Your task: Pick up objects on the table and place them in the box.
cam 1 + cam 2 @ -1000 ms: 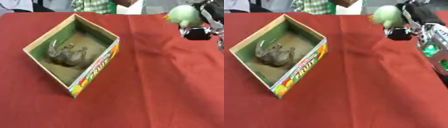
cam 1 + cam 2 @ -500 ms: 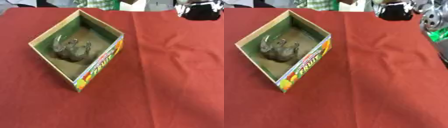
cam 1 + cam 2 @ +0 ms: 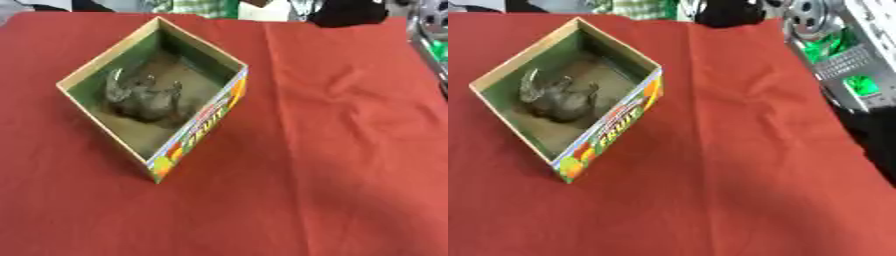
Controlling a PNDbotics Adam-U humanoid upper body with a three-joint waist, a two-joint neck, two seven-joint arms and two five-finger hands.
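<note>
Presently: open cardboard fruit box (image 3: 203, 117), left of frame centre on red-clothed bench (image 3: 332, 165), holding grey rhinoceros-like toy figure (image 3: 140, 95); black right hand (image 3: 348, 12) at top edge, finger state cannot be told.

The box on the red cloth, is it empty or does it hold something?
Not empty. The open-topped box holds one grey toy animal, lying on its floor.

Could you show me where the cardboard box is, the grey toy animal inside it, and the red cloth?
box (image 3: 199, 129), left eye view, on its printed fruit side wall.
grey toy animal (image 3: 144, 97), left eye view, on its body.
red cloth (image 3: 745, 165), right eye view, on a bare stretch right of the box.
</note>
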